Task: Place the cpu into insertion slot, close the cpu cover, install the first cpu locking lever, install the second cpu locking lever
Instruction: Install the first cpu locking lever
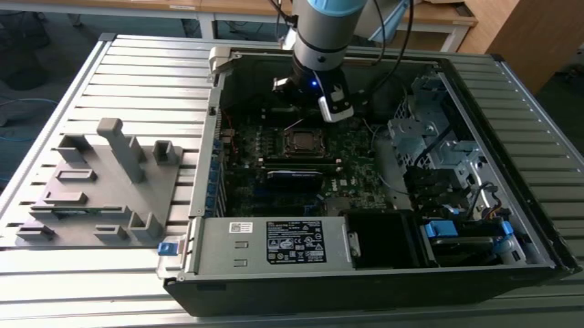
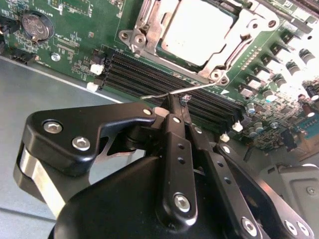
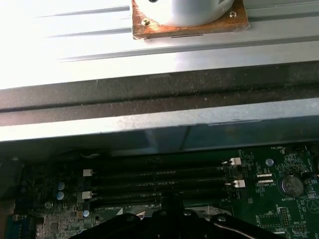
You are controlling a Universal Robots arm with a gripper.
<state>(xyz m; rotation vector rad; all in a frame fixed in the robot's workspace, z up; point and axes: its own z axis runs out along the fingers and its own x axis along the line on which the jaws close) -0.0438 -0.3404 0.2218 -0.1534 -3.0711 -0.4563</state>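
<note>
1. The cpu (image 2: 197, 30) is sitting in the slot (image 1: 284, 140), and the cover (image 2: 148, 22) is lying closed over it.
2. The gripper (image 2: 174, 103) is clenched, its tips touching a thin lever (image 2: 204, 87) just beside the slot.
3. A locking-lever step is seemingly in hand; which lever is unclear.
4. Latching is probably calling for a steady push down, then sideways to hook it.

cpu (image 2: 199, 30) cut by second wrist view's edge, insertion slot (image 1: 301, 141) detail too small in exterior view

Grey arm (image 1: 319, 42); blue joint cap (image 1: 336, 7); black, silver-screwed end effector (image 2: 175, 102)
</note>
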